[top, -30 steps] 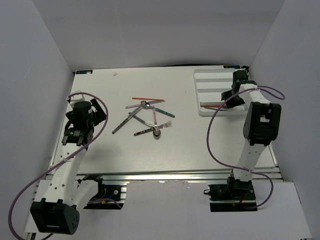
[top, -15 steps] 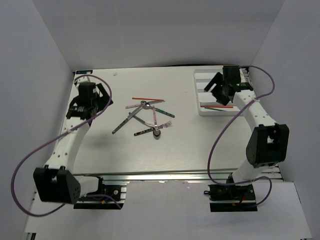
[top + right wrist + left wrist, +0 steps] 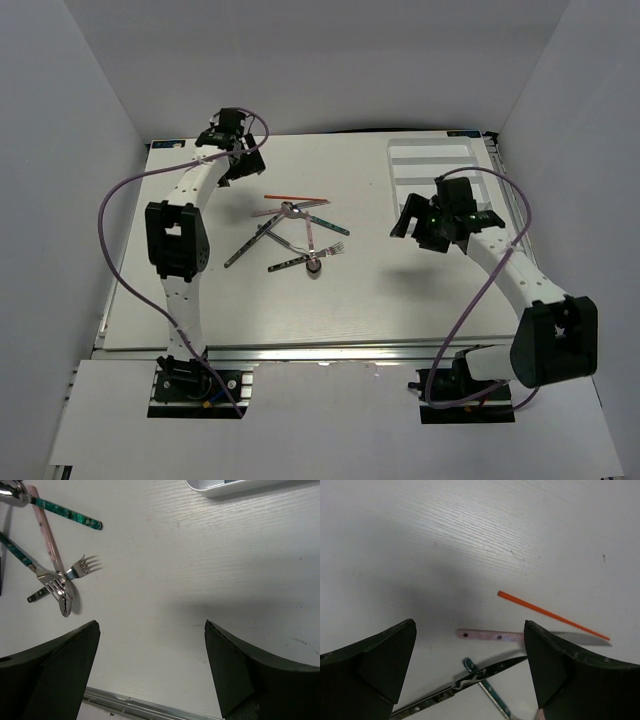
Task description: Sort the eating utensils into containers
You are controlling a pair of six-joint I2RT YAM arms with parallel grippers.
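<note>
Left gripper (image 3: 245, 165) hangs over the far left part of the white surface (image 3: 200, 290), jaws spread wide with nothing between them. Its wrist view looks down on an orange stick (image 3: 552, 615) and a pink-handled knife (image 3: 490, 636) just nearer, with a teal-handled piece (image 3: 485, 687) crossing a dark one below. Mid-surface lies the loose heap of eating utensils (image 3: 290, 235), among them a fork (image 3: 82, 566) beside a spoon (image 3: 66, 605), overlapping. Right of the heap, the right gripper (image 3: 420, 230) hovers above bare surface, jaws equally wide and empty. At the far right sits the white cutlery tray (image 3: 430, 160), its near compartments hidden behind that arm.
</note>
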